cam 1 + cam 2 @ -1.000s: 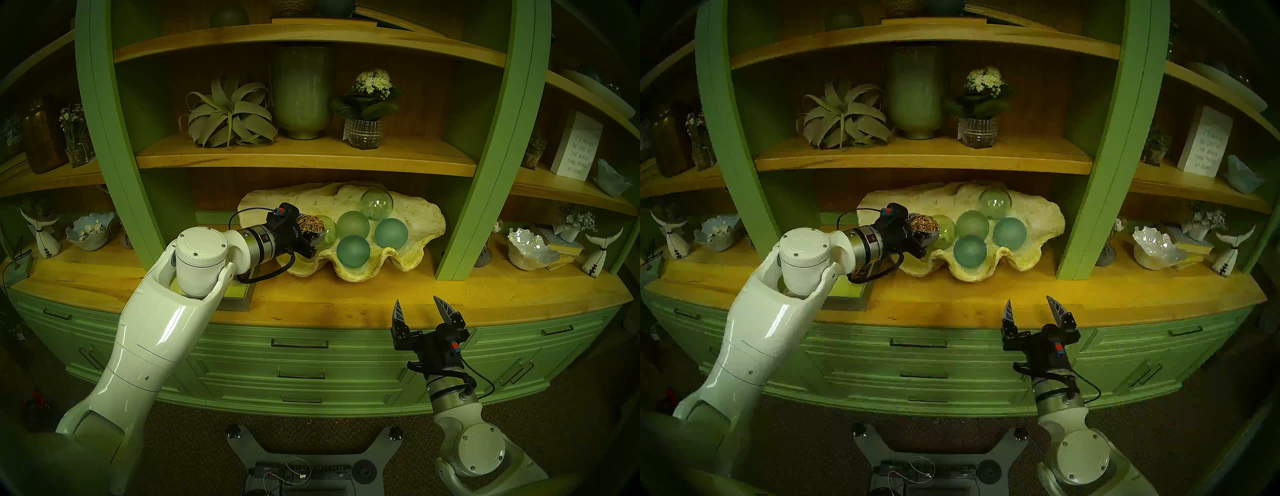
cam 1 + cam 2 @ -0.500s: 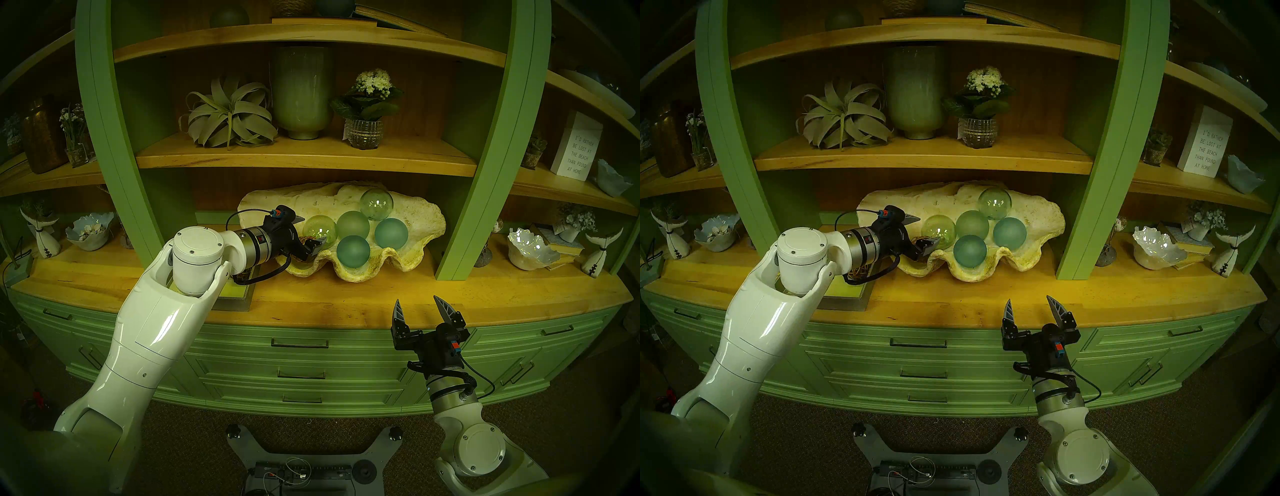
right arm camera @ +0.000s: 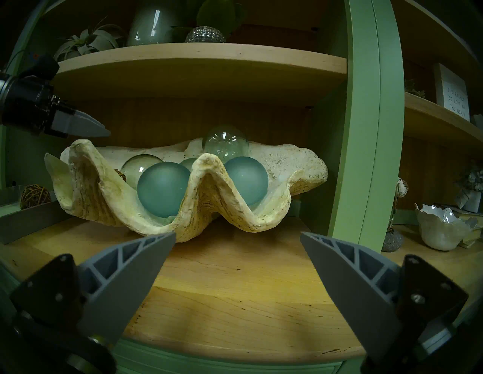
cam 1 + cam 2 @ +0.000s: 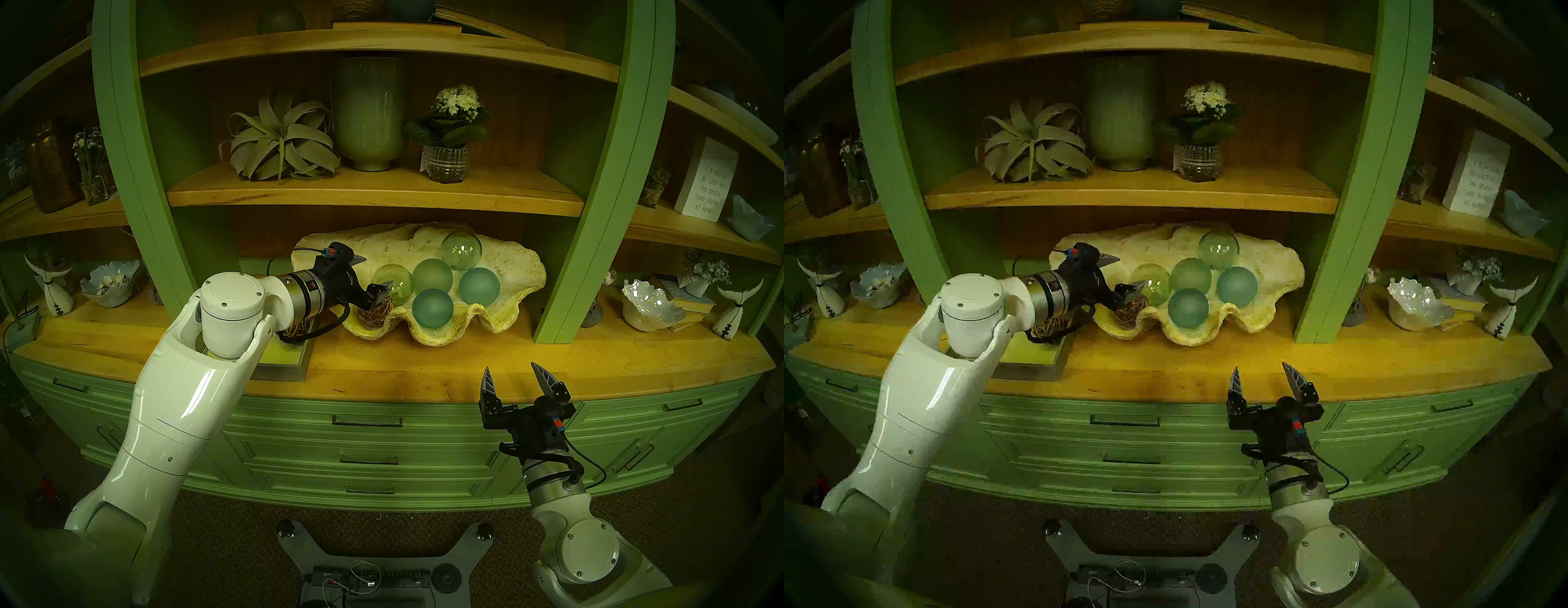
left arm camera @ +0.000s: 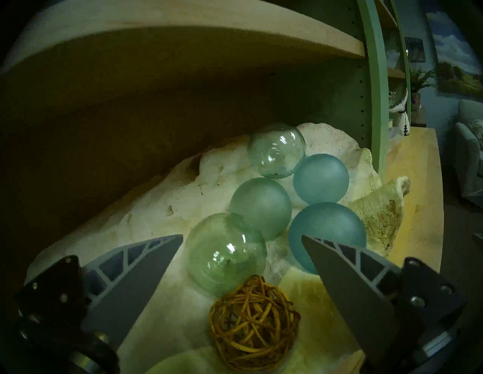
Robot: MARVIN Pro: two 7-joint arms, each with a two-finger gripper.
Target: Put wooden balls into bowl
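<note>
One rattan ball point(image 5: 253, 323) lies inside the clam-shell bowl point(image 4: 500, 259), at its left end, just beside a clear glass sphere point(image 5: 226, 254). The left gripper point(image 5: 241, 237) hangs over that end, fingers spread wide and empty. The other rattan ball point(image 3: 35, 196) sits in the grey tray point(image 3: 28, 222), left of the bowl. The right gripper point(image 4: 511, 373) waits in front of the bowl, also open.

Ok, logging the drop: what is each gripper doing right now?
Left gripper: open, empty, over the ball in the shell bowl.
Right gripper: open, empty.
</note>
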